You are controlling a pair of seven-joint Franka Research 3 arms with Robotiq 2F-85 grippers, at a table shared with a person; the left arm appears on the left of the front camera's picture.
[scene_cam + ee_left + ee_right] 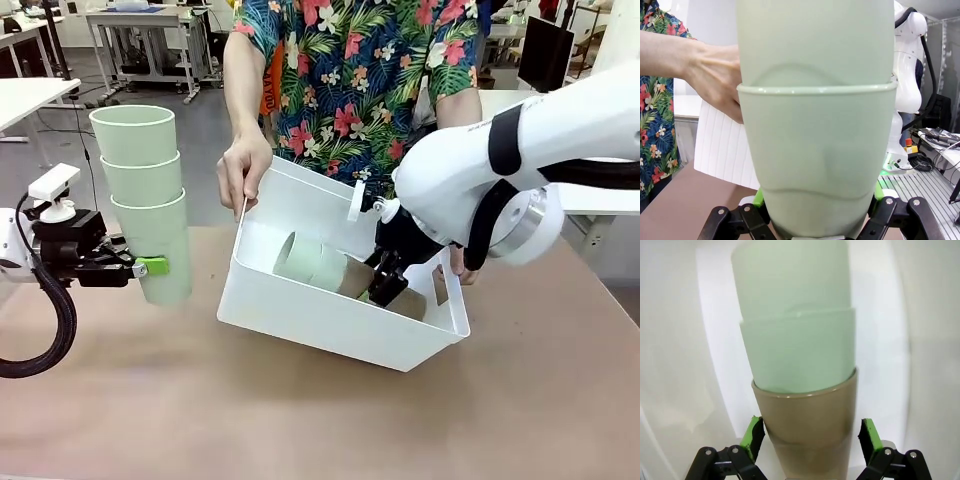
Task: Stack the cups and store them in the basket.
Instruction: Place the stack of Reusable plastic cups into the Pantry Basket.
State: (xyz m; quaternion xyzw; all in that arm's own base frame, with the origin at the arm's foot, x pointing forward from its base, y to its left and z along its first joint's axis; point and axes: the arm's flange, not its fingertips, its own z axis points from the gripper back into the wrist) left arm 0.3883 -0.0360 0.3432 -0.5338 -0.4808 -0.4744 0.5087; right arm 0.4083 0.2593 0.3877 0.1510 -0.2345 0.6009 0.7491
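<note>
My left gripper point(150, 267) is shut on the bottom cup of an upright stack of three mint green cups point(140, 190), held above the table's left side. In the left wrist view that stack point(815, 125) stands between the gripper's point(817, 220) fingers. The white basket point(330, 335) is tilted toward me. Inside it lies a second stack: two mint cups point(300, 258) nested in a brown cup point(352, 280). My right gripper point(385, 285) is inside the basket, open around the brown cup's point(810, 425) base. In the right wrist view its point(811, 437) green pads stand off the cup on the right.
A person at the far side holds the basket by both ends, one hand point(243, 170) on the left rim, the other point(455, 262) behind my right arm. That hand point(705, 75) and the basket wall point(722, 150) sit close behind my left stack. Bare brown tabletop point(300, 420) lies in front.
</note>
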